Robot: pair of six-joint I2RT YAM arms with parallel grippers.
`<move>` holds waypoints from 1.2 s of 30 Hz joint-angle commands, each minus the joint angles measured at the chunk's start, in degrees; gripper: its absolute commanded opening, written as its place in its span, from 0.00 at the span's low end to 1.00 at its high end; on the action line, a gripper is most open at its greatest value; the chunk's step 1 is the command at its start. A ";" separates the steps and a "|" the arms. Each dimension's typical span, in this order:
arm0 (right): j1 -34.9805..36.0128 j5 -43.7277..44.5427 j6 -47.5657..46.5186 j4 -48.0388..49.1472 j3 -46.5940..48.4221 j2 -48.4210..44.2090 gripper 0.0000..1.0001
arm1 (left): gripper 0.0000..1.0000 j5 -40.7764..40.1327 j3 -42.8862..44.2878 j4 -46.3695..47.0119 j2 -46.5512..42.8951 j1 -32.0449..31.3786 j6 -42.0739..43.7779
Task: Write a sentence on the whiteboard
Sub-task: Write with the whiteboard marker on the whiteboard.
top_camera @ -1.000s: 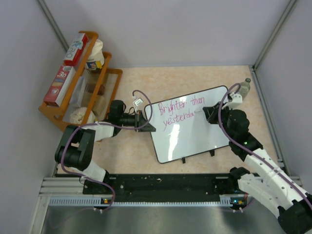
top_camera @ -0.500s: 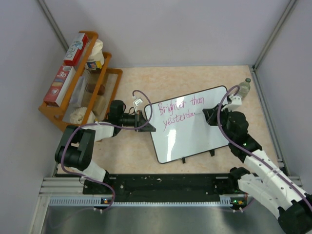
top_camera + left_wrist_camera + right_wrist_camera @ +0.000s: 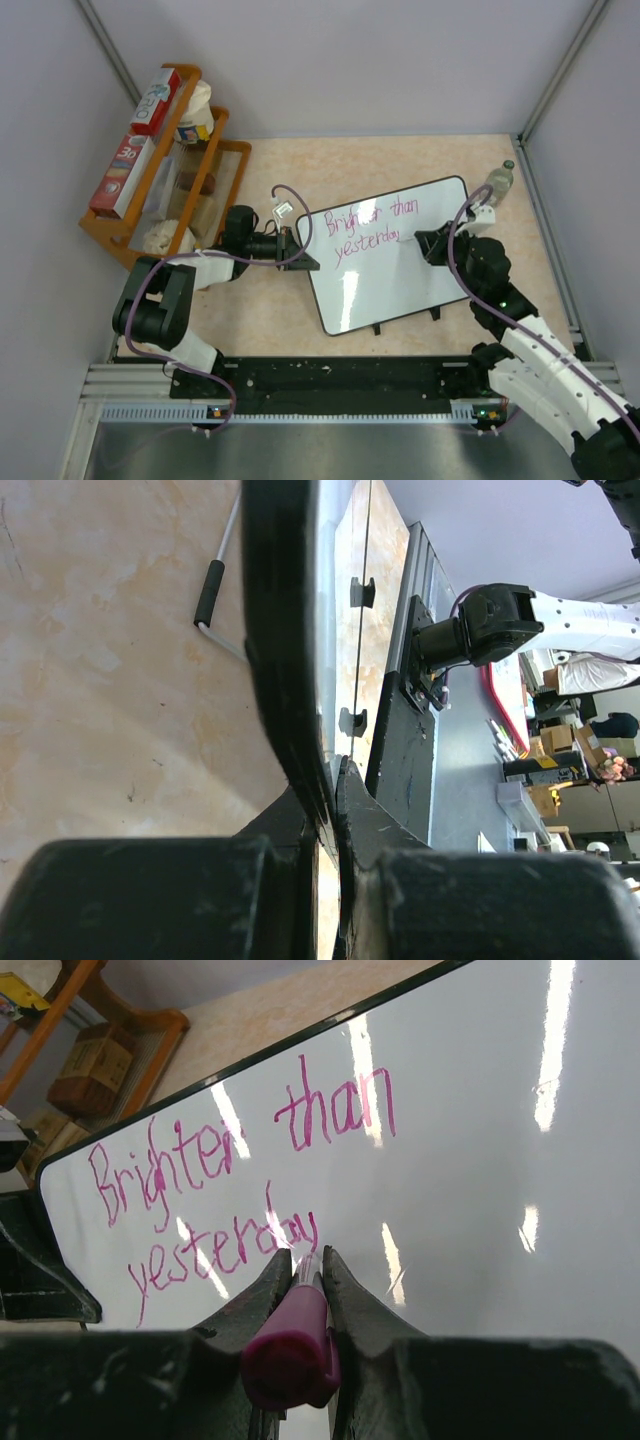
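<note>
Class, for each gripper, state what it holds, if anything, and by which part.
The left gripper clamps the whiteboard by one short edge. The right gripper pinches a pink marker by its barrel.

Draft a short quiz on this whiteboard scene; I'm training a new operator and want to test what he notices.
1. True or false: the right gripper is shut on a magenta marker pen.
2. What do the pink handwritten words on the glossy white, black-framed whiteboard read? A) Brighter than yesterday B) Better than tomorrow C) Bright as today
3. Which gripper clamps the whiteboard's edge?
Key: 1 true. 2 A. 3 the left gripper.
</note>
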 commanded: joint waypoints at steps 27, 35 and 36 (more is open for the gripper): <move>-0.67 -7.37 6.61 -4.88 -1.25 -8.96 0.00 | 0.00 -6.22 -2.23 0.02 -1.27 -1.56 11.94; -0.67 -8.68 7.94 -5.49 -1.34 -11.33 0.00 | 0.29 -7.89 -3.55 2.21 -3.55 -1.56 10.19; -0.67 -8.69 8.02 -5.67 -1.34 -11.59 0.00 | 0.32 -8.07 -3.64 2.39 -3.99 -1.56 10.01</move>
